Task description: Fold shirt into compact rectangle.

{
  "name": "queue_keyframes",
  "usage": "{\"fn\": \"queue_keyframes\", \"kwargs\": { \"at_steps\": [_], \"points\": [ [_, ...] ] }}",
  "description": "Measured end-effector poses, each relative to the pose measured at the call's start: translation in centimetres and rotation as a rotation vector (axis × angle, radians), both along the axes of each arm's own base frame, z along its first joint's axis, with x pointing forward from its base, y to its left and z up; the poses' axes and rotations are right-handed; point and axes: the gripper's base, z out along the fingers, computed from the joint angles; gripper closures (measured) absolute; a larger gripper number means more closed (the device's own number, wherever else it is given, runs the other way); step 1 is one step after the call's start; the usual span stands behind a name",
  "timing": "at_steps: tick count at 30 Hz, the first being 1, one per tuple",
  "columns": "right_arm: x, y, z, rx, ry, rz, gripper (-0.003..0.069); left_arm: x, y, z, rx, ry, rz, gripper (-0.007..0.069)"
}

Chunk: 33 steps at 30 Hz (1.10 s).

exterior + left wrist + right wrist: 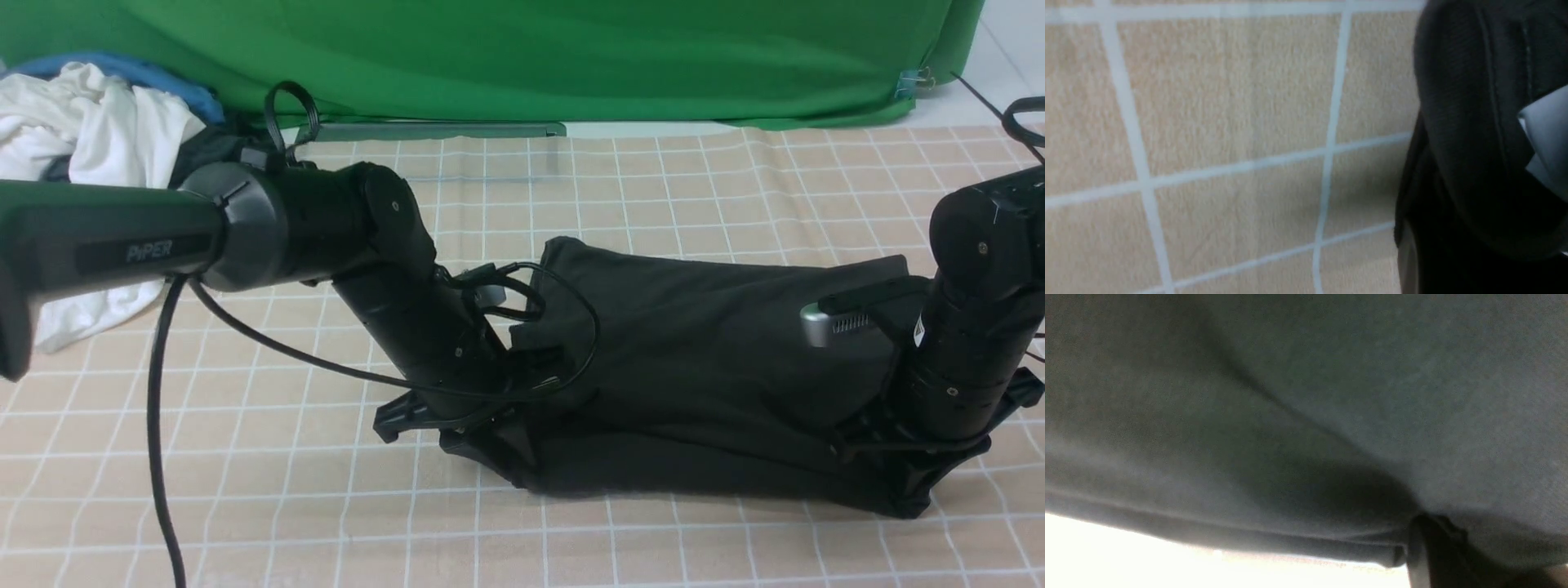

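The large black cotton T-shirt (702, 367) lies bunched into a long band across the beige checked cloth-covered table (245, 490), and at the shirt's near edge the black left gripper (482, 437) and black right gripper (906, 478) are both pressed low into its two ends; the left wrist view shows a thick dark fold (1470, 134) of it close against a finger, and both pairs of jaws are closed on fabric. Beyond the shirt, to its far left, sits a crumpled white garment (90, 139), and behind everything hangs a green fabric backdrop (531, 49).
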Motion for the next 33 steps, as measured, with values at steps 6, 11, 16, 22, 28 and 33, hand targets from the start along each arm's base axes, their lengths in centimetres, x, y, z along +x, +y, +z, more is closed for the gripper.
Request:
{"fn": "queue_keyframes", "kwargs": {
  "at_steps": [6,11,16,22,28,33],
  "points": [
    [0.0,0.1,0.0,0.006,-0.002,-0.004,0.0559,-2.9,1.1,-0.1,0.020,0.062,0.053,0.0532],
    [-0.1,0.3,0.0,0.027,0.009,-0.021,0.0559,-5.7,2.5,-1.3,0.031,0.078,0.144,0.0532],
    [-0.2,0.5,0.0,0.045,0.023,-0.035,0.0559,-5.8,2.9,-1.1,0.051,0.044,0.156,0.0532],
    [-0.5,0.5,0.2,0.048,0.047,-0.042,0.0549,-4.9,2.9,-0.3,0.078,-0.009,0.127,0.0532],
    [-0.8,0.2,1.3,0.034,0.010,-0.048,0.0424,-3.4,3.4,0.9,0.101,-0.060,0.115,0.0532],
    [-1.0,0.0,2.4,0.029,-0.031,-0.038,0.0281,-3.5,3.6,1.1,0.119,-0.030,0.131,0.0532]
  ]
}}
